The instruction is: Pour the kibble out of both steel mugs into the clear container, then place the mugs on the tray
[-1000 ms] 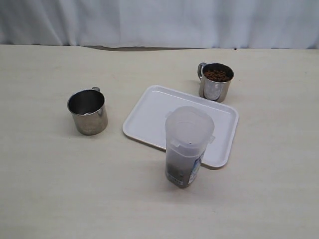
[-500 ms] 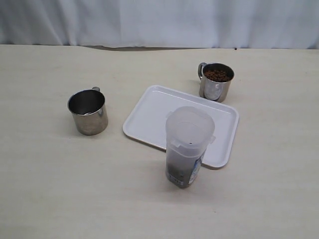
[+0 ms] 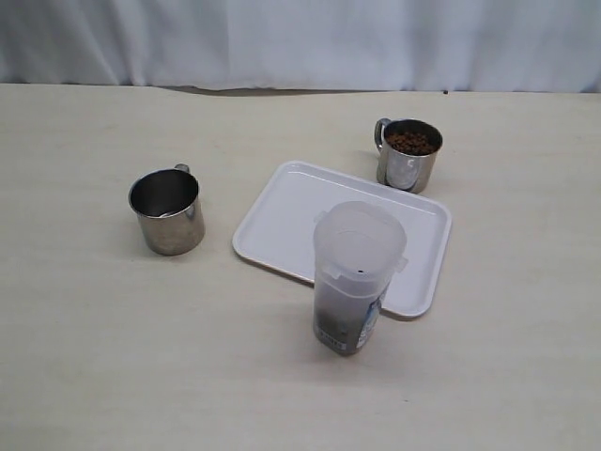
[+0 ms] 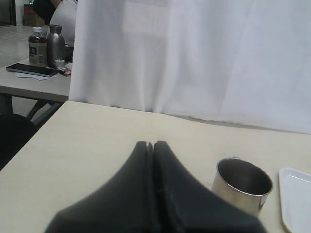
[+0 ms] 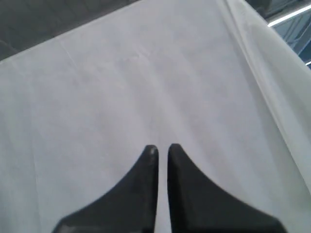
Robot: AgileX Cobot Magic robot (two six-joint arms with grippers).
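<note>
Left wrist view: the left gripper (image 4: 150, 143) has its fingers pressed together, holding nothing, well above the table (image 4: 97, 136). Just past it stands the empty steel mug (image 4: 242, 187), with a corner of the tray (image 4: 296, 196) beside it. The right gripper (image 5: 162, 148), narrowed to a thin slit and also empty, faces only the white curtain (image 5: 146, 73). In the exterior view, the second steel mug (image 3: 408, 160), full of kibble (image 3: 410, 142), stands just behind the tray's far edge. The clear container (image 3: 357, 272) stands upright at its near edge.

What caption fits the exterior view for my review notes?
Empty-looking mug at left, white tray in the centre, kibble-filled mug behind it, clear container standing in front.
</note>
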